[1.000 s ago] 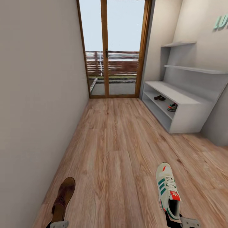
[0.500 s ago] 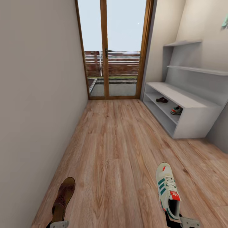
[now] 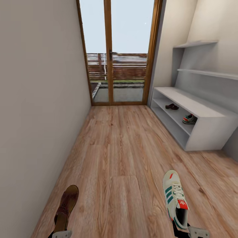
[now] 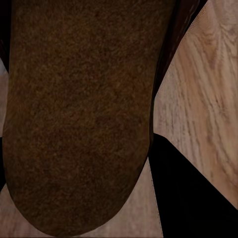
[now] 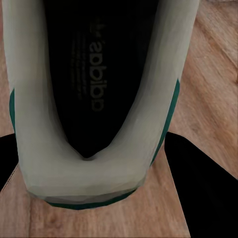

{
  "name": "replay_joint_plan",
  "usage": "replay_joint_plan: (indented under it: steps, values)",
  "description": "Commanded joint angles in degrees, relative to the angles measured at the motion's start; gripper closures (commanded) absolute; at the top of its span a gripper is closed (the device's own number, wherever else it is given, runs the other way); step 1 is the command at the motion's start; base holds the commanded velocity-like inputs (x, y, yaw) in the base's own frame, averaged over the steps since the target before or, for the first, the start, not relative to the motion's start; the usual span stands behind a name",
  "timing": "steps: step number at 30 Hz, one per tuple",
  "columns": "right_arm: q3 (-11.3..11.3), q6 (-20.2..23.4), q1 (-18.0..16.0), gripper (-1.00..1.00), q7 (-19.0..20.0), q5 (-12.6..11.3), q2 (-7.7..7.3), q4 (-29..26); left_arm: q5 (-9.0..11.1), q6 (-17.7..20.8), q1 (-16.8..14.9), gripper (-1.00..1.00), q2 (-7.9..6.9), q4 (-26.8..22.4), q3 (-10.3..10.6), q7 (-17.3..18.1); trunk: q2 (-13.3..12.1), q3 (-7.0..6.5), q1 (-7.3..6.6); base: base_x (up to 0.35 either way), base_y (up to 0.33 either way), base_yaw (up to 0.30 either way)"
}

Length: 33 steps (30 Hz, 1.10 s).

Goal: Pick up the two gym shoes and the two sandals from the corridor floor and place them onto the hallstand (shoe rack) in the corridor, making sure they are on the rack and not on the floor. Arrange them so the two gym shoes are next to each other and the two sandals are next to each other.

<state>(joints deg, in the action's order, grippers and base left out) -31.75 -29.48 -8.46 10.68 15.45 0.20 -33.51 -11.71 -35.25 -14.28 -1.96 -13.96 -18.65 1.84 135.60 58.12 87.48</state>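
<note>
Wood-plank corridor floor (image 3: 119,148) ahead, hallstand (image 3: 201,132) at right already holding one sandal (image 3: 172,106) and one gym shoe (image 3: 189,119). Left hand (image 3: 61,234) clamped on second sandal (image 4: 79,114); right hand (image 3: 191,232) clamped on second gym shoe (image 5: 94,99). Carrying step; next, approach, shelve beside mates.

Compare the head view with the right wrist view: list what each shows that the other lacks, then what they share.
Head view alone: the hallstand at the right with a sandal and a gym shoe on its upper shelf compartment, the glass door, and a second sandal held at the left tool.
Right wrist view alone: a close look into the held shoe's dark insole with its printed logo.
Shared: the gym shoe at the right tool, and the corridor floor.
</note>
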Motion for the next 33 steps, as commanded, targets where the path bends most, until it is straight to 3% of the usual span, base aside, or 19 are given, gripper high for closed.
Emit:
replay_joint_plan:
  steps: [1,33]
  values:
    - [-0.4,-0.2,-0.1,1.00,0.5,0.2,0.03,0.0,-0.6,-0.2,0.0,1.00,0.02,0.0,-0.5,0.2,0.0,0.05,0.02,0.339,0.000,0.000]
    - [-0.4,-0.2,-0.1,1.00,0.6,0.2,0.06,0.0,-0.6,-0.2,0.0,1.00,0.02,0.0,-0.5,0.2,0.0,0.05,0.02,0.339,0.000,0.000]
